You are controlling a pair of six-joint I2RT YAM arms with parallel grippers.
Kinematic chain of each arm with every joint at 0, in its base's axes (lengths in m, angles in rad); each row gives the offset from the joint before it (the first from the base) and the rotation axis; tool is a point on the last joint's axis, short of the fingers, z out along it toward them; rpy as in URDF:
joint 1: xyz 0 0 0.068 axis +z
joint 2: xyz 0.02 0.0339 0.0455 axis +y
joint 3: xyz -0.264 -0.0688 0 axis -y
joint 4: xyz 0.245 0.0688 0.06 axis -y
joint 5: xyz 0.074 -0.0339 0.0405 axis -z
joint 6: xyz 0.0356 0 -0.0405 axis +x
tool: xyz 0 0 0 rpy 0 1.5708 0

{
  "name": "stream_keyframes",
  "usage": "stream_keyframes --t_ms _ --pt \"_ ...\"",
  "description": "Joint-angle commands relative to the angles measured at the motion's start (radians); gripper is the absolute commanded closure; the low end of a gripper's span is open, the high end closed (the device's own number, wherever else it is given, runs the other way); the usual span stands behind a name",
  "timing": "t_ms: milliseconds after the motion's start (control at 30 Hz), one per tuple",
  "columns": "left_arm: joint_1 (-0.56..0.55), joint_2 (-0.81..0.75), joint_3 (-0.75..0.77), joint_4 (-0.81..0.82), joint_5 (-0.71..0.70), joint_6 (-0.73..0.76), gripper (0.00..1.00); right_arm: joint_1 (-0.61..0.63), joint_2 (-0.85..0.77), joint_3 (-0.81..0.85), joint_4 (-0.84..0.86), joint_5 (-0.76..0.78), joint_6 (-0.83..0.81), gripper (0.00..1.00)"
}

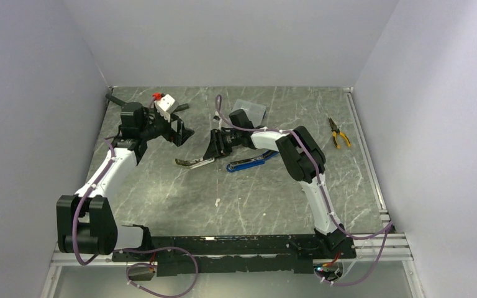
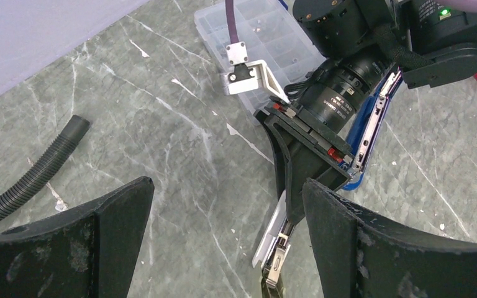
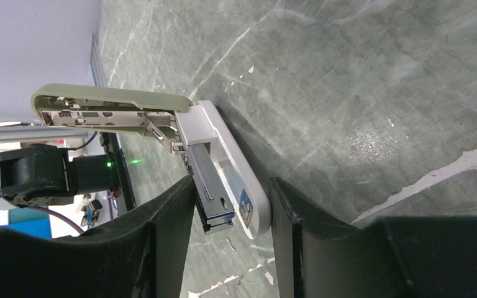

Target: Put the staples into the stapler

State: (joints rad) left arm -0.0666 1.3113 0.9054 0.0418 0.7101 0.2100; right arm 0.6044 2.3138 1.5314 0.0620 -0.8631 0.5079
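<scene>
Right gripper (image 3: 231, 187) astride opened stapler (image 3: 194, 126), grip unclear, stapler's end partly hidden

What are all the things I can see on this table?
white stapler: 1, white with a beige lid flipped open, middle of the table
blue stapler: 1, blue, just right of the white one
compartment case: 1, clear, back middle
pliers: 1, yellow handles, right side
small box: 1, red and white, right of the blue stapler
hose: 1, black and ribbed, back left
table: 1, grey-green marble
left end effector: 1, black, open, above the table
right end effector: 1, black, either side of the white stapler
</scene>
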Motion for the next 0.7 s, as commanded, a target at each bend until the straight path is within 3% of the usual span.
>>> stream_keyframes --t_ms 0,667 --pt "0.002 -0.013 -0.003 -0.001 0.022 0.018 0.06 -0.002 -0.001 0.044 -0.102 0.084 -0.081 0.49" --pt "0.002 -0.015 0.037 -0.075 -0.065 0.022 0.05 -0.004 -0.149 -0.042 -0.187 0.21 -0.222 0.37"
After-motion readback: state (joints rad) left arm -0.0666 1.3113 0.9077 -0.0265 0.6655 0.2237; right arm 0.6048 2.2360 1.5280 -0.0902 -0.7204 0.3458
